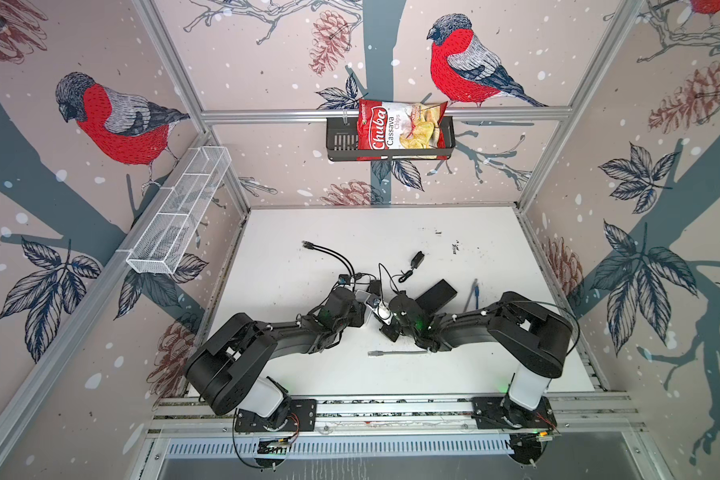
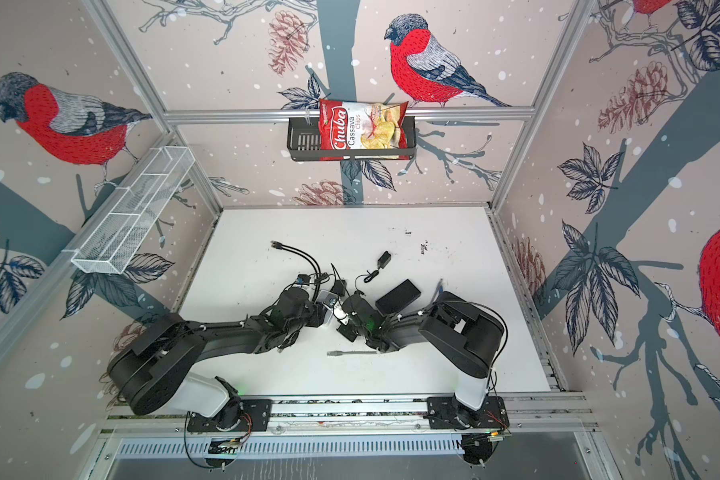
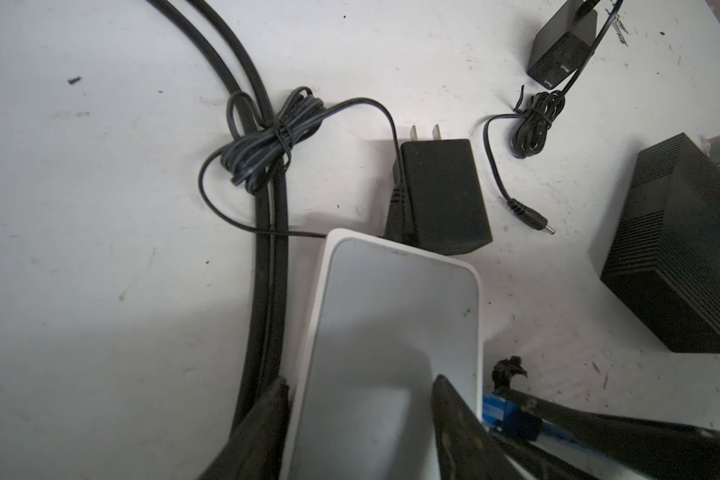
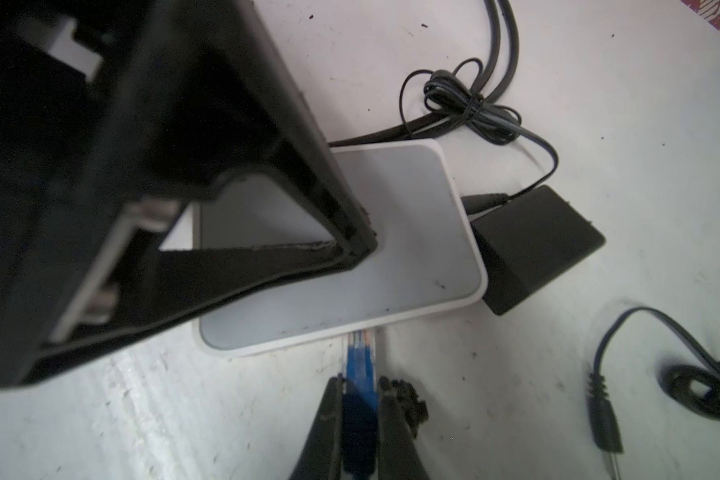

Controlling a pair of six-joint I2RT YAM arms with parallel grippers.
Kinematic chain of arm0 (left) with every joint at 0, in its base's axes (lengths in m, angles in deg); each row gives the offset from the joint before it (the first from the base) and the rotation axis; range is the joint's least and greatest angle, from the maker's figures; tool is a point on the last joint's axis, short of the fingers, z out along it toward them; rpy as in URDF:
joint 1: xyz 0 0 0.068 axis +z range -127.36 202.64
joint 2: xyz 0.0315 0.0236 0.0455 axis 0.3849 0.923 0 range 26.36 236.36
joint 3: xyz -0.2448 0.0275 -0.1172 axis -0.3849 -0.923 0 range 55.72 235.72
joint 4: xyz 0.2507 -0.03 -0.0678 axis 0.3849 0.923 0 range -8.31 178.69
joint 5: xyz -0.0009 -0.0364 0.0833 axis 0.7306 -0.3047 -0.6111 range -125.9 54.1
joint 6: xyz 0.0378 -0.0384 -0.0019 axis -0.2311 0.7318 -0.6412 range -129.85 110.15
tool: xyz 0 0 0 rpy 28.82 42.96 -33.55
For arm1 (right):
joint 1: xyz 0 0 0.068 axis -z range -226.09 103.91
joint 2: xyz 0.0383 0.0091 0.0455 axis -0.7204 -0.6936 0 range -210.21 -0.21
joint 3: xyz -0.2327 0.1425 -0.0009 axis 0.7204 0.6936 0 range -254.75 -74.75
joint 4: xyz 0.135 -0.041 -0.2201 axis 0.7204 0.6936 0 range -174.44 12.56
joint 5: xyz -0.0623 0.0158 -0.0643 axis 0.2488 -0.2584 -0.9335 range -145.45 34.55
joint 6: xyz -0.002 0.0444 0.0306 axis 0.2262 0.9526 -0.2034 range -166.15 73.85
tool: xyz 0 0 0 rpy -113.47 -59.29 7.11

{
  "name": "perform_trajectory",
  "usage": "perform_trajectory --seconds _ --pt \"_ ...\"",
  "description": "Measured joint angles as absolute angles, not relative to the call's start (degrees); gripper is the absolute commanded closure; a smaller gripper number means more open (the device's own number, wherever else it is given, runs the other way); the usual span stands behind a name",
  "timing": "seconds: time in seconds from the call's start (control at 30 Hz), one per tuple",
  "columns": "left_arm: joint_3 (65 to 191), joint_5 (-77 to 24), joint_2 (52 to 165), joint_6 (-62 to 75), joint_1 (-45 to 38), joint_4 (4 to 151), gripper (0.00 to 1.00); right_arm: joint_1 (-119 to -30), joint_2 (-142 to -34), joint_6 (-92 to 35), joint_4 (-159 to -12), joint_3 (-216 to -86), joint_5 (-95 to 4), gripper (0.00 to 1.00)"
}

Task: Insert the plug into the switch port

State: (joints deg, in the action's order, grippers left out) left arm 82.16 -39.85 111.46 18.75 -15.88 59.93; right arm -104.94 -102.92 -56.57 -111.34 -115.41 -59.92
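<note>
The white switch (image 3: 391,324) lies flat on the table at the middle, partly showing in a top view (image 1: 363,296). My left gripper (image 3: 360,380) is shut on it, one finger against its side edge and the other over its top near the opposite edge. In the right wrist view the blue plug (image 4: 360,353) points at the switch's (image 4: 412,249) near edge. Its clear tip sits right at that edge, and the port itself is hidden. My right gripper (image 4: 361,382) is shut on the plug's blue boot. In both top views the two grippers (image 1: 360,309) (image 1: 385,316) meet nose to nose.
A black power adapter (image 3: 437,195) touches the switch's far end, its thin cord tied in a bundle (image 3: 267,141) over two flat black cables (image 3: 267,249). A ribbed black box (image 3: 678,245), a barrel jack (image 3: 533,220) and another adapter (image 3: 562,45) lie nearby. A grey cable (image 1: 395,353) lies in front.
</note>
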Motion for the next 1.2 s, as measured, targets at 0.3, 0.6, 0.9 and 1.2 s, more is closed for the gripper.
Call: perform_trajectory --seconds 0.3,0.6,0.9,1.2 --pt "81.98 -39.17 113.19 16.59 -15.86 56.85 0.47 -104.89 -103.38 -59.65 -109.15 -116.87 -60.62 1.00" --pt "80.87 -38.78 113.45 14.95 -15.86 54.29 0.47 -104.15 -103.64 -62.42 -109.22 -117.29 -59.35 1.00" --pt "80.76 -39.96 114.44 13.72 -15.86 52.17 0.47 -103.65 -105.28 -62.69 -110.55 -118.38 -59.18 1.00" --pt "80.61 -40.53 114.63 10.71 -16.04 50.73 0.48 -103.06 -106.27 -62.93 -113.13 -118.25 -58.20 1.00"
